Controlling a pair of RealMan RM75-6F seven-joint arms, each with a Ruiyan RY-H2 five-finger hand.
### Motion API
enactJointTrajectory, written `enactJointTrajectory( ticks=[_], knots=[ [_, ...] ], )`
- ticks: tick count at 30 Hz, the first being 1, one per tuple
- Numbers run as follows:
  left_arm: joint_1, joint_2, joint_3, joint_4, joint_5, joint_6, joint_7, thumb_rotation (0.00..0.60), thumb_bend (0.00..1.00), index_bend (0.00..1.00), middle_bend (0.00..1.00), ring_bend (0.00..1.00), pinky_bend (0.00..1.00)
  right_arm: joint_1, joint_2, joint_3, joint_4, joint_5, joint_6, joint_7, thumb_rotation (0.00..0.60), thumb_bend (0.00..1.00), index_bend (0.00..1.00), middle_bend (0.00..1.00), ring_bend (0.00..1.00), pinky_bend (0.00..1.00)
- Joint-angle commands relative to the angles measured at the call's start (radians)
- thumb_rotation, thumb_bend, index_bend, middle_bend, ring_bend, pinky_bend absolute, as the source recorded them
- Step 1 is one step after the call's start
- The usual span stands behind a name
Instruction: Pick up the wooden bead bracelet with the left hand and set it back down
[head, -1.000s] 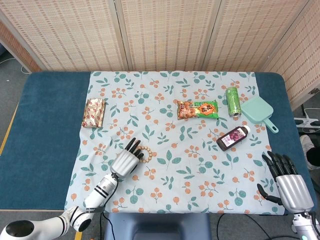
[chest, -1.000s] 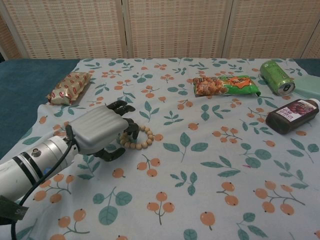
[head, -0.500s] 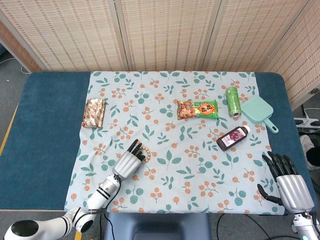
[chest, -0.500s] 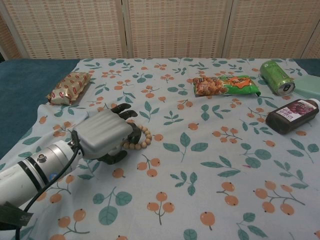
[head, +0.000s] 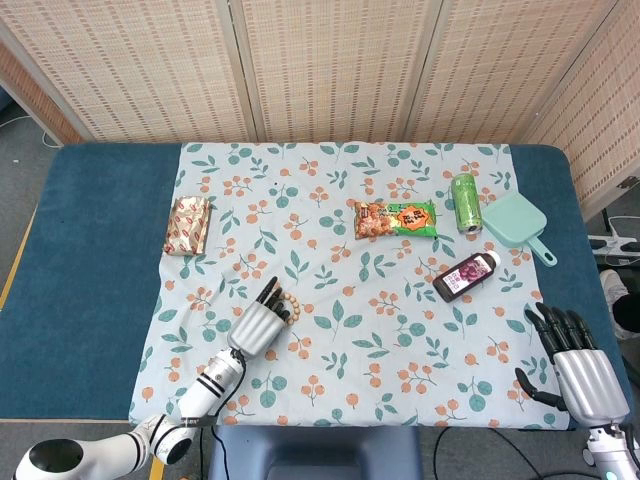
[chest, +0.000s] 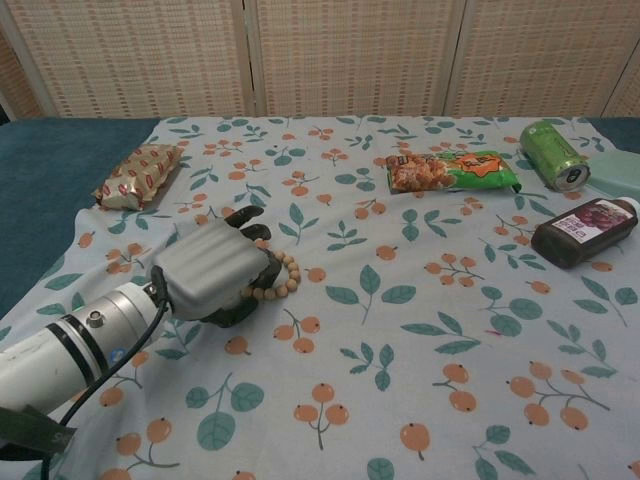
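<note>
Around my left hand (chest: 210, 272) and the wooden bead bracelet at its fingers the cloth lies bare on every side. The nearest obstacle, a red snack packet (head: 189, 225), sits well apart toward the far left. The peanut bag (head: 396, 218), green can (head: 465, 201), dark bottle (head: 466, 276) and mint dustpan (head: 516, 222) crowd the far right.

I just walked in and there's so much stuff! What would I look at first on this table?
Probably the left hand, big and grey near the front of the flowery tablecloth, lying over part of the wooden bead bracelet. Whether it grips the beads yet is hard to tell. Next come the bright things at the far right: the green can lying on its side and the dark bottle just in front of it.
</note>
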Motion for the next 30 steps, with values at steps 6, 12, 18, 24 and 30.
enactJointTrajectory(
  ticks=[6,12,18,24,30],
  knots=[
    [-0.003,0.017,-0.015,-0.041,-0.018,0.018,0.025,0.600,0.45,0.63,0.66,0.27,0.00,-0.001,0.001,0.000,-0.002,-0.002,0.002,0.001,0.386,0.32,0.00,0.00,0.00,0.00],
    [-0.018,0.041,-0.058,-0.067,-0.038,0.033,-0.041,0.600,0.60,0.75,0.78,0.37,0.00,-0.002,0.006,-0.003,-0.005,-0.007,0.005,0.010,0.388,0.32,0.00,0.00,0.00,0.00],
    [-0.043,0.091,-0.092,-0.093,-0.063,0.023,0.000,0.600,0.67,0.77,0.80,0.38,0.00,-0.002,0.012,-0.005,-0.006,-0.011,0.004,0.025,0.388,0.32,0.00,0.00,0.00,0.00],
    [-0.077,0.135,-0.167,-0.118,-0.134,0.009,0.053,0.600,0.68,0.78,0.80,0.38,0.00,-0.003,0.016,-0.007,-0.007,-0.014,0.005,0.036,0.387,0.32,0.00,0.00,0.00,0.00],
    [-0.116,0.145,-0.280,-0.097,-0.253,0.034,0.139,0.600,0.69,0.77,0.79,0.38,0.00,0.001,0.022,-0.010,-0.008,-0.020,-0.001,0.052,0.387,0.32,0.00,0.00,0.00,0.00]
  ],
)
